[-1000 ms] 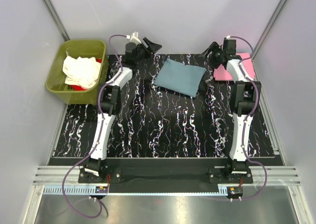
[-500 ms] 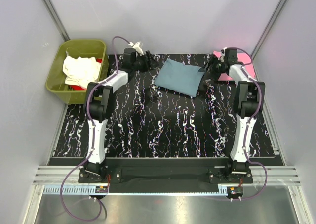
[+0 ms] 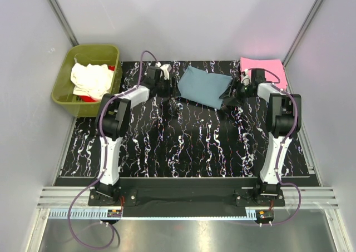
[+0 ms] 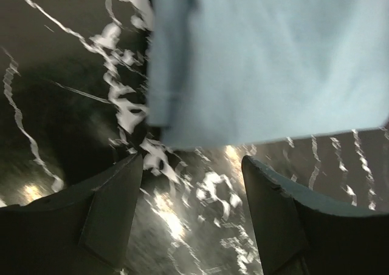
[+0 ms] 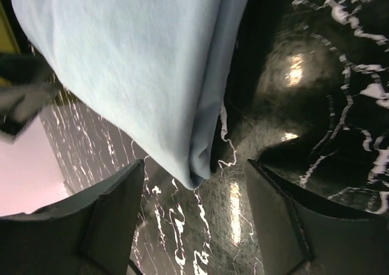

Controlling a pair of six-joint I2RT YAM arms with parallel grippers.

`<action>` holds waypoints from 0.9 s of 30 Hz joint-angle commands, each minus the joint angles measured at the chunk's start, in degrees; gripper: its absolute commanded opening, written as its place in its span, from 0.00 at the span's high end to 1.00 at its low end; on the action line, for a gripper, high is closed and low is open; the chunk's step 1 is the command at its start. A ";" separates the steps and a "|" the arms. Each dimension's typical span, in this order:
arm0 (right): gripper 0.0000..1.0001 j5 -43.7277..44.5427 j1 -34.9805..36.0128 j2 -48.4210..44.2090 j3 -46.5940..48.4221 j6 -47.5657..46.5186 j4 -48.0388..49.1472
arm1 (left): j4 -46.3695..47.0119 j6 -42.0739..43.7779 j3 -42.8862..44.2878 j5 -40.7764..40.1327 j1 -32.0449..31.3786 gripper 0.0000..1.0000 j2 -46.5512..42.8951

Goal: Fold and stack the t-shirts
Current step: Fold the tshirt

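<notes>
A folded blue-grey t-shirt (image 3: 203, 87) lies at the back middle of the black marbled table (image 3: 183, 146). My left gripper (image 3: 173, 89) is low at its left edge, open and empty; in the left wrist view (image 4: 193, 172) the shirt's edge (image 4: 267, 62) lies just beyond the fingertips. At the shirt's right corner my right gripper (image 3: 227, 94) is also open and empty (image 5: 194, 178), with that corner (image 5: 200, 172) lying between its spread fingers. A pink t-shirt (image 3: 263, 69) lies folded at the back right. A cream-white t-shirt (image 3: 90, 79) and a bit of a red one (image 3: 84, 98) sit in the tub.
An olive-green tub (image 3: 89, 79) stands on the table's back left corner. Grey walls close in the cell on three sides. Both arms stretch up the table's sides from their bases at the near edge.
Both grippers have come down from above the table's back edge and moved toward the near edge, to the blue-grey shirt's left and right ends. The pink shirt is now uncovered.
</notes>
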 commanded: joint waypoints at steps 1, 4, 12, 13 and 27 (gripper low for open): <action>0.28 -4.52 1.18 -0.65 -0.68 -2.39 3.61 | -2.98 3.47 8.03 0.56 1.33 0.29 3.38; 0.30 -4.53 2.15 0.32 -0.69 -3.00 3.44 | -2.14 2.61 9.19 3.01 2.65 0.28 5.75; 0.36 -2.07 2.33 1.02 -0.95 -2.13 3.70 | -2.99 0.76 14.81 10.93 4.68 0.28 10.32; 0.37 -1.63 2.24 1.02 -0.86 -2.13 3.52 | -3.26 0.58 16.21 11.28 4.76 0.28 11.28; 0.53 -1.45 2.24 1.90 -0.69 -1.69 3.35 | -3.96 -1.79 18.59 14.36 4.85 0.62 13.49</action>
